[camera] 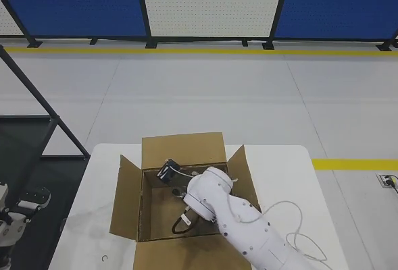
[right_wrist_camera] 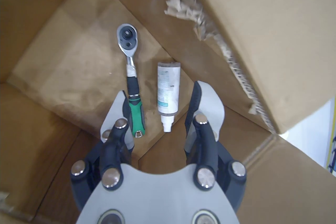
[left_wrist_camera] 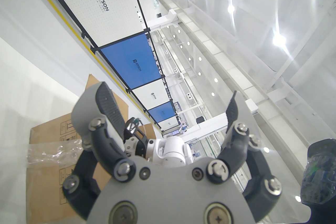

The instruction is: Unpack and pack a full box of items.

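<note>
An open cardboard box (camera: pixel 183 148) stands on the white table (camera: pixel 286 162), flaps spread. My right arm (camera: pixel 215 199) dips into it. On the box floor (right_wrist_camera: pixel 78 57) lie a ratchet wrench (right_wrist_camera: pixel 131 78) with a green and black handle and a small white bottle (right_wrist_camera: pixel 168 88), side by side. My right gripper (right_wrist_camera: pixel 160 93) hangs open just above them, one finger by the wrench handle, the other beyond the bottle's nozzle end. My left gripper (left_wrist_camera: pixel 169 99) is off the table's left side (camera: pixel 15 202), open, holding nothing and tilted up at the ceiling.
One box wall has a torn, ragged rim (right_wrist_camera: pixel 199 22). A black metal frame (camera: pixel 23 88) stands left of the table. A white cable (camera: pixel 293 223) loops over the table's right part. A dark plastic-wrapped object (left_wrist_camera: pixel 319 175) sits close to the left gripper.
</note>
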